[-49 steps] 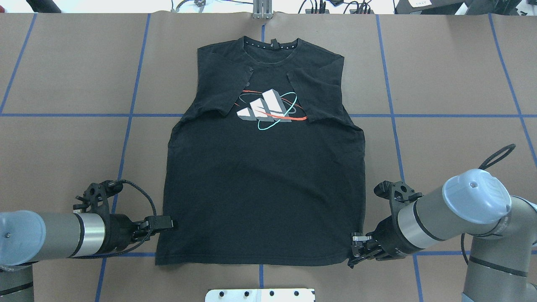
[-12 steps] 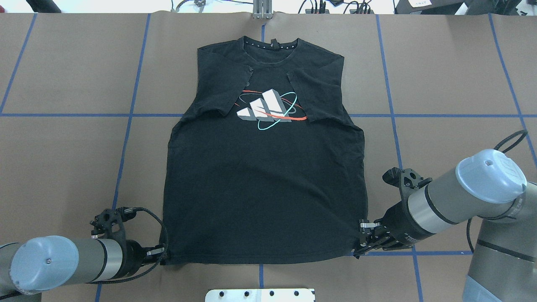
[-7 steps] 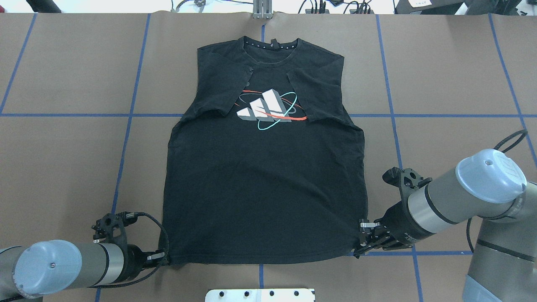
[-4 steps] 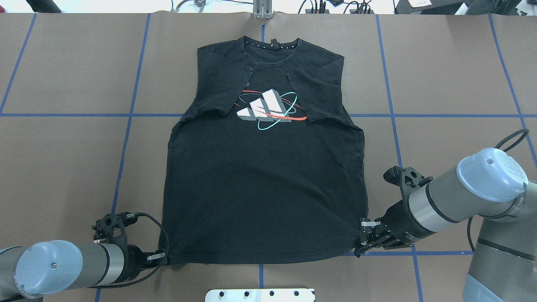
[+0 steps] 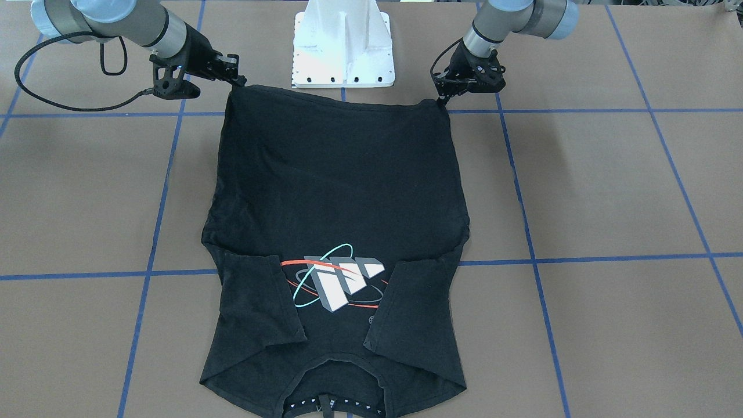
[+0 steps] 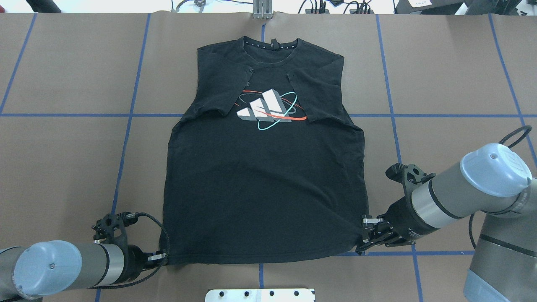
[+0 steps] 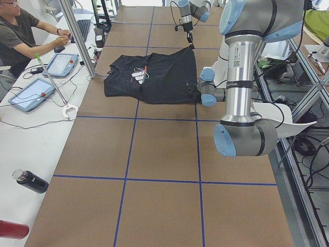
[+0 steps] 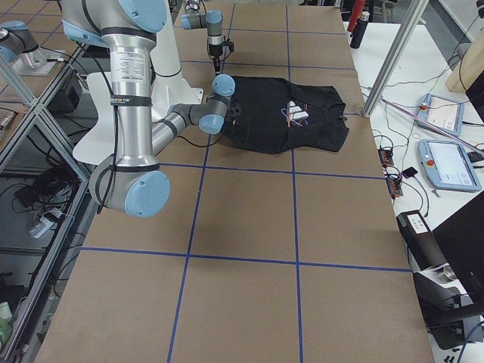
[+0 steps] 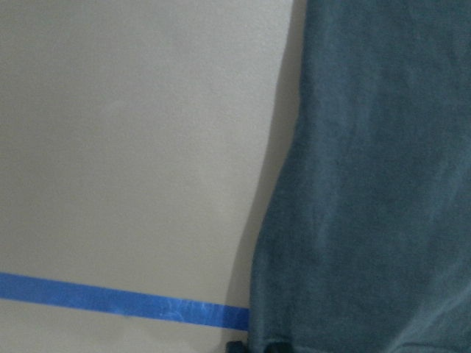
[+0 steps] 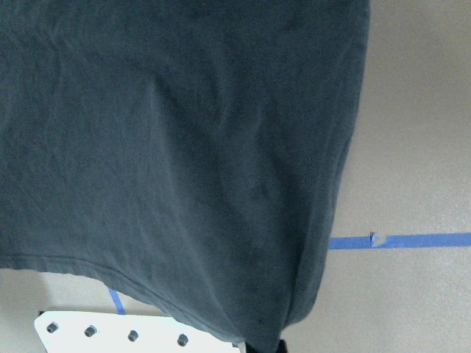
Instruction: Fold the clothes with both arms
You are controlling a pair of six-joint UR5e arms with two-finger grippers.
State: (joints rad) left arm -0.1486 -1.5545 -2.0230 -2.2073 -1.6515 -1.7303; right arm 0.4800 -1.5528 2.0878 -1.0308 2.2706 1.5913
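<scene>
The black T-shirt [image 6: 264, 188] lies flat with its graphic up, both sleeves folded inward and the collar at the far side. My left gripper [image 6: 162, 258] is at the hem's near-left corner and shut on it; the left wrist view shows the cloth [image 9: 383, 184] running into the fingers. At the near-right hem corner, my right gripper [image 6: 363, 243] is shut on the cloth. The right wrist view shows that corner [image 10: 294, 294] raised off the table. In the front view the hem [image 5: 336, 98] runs slack between the right gripper [image 5: 238, 80] and the left gripper [image 5: 442, 100].
The white pedestal base [image 5: 343, 46] stands just behind the hem, between the arms. Blue tape lines [image 6: 126, 115] grid the brown table. A person [image 7: 20, 31] sits at a side bench with tablets [image 7: 61, 64] beyond a metal post [image 7: 77, 36].
The left gripper came from the shirt's left side down to the hem corner and closed on it. The right gripper shifted slightly outward and away from the robot, and the hem still looks slack.
</scene>
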